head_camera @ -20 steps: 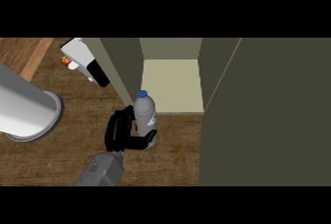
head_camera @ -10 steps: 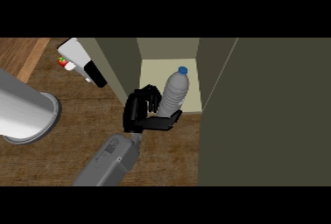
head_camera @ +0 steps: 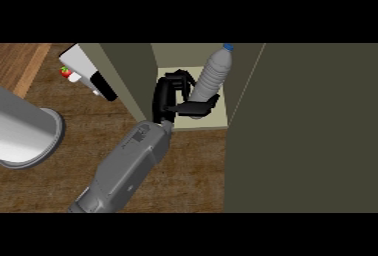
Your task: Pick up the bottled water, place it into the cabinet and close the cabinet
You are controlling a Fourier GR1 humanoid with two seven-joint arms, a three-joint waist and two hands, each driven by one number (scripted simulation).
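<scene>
L hand (head_camera: 171,98) gripping bottle (head_camera: 210,75) | bottle tilted to the R, just R of palm | both inside open cabinet (head_camera: 244,90)

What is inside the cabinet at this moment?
Inside the cabinet are the bottled water, blue cap up, and the hand curled round it, above the pale shelf floor. The hand covers the bottle's base, so whether it rests on the shelf cannot be seen.

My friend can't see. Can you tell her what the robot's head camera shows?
A black robot hand on a grey forearm holds a clear water bottle with a blue cap, inside the open cabinet. The cabinet's dark door stands open at the right. At the left, a big grey pot sits on the wooden counter.
</scene>
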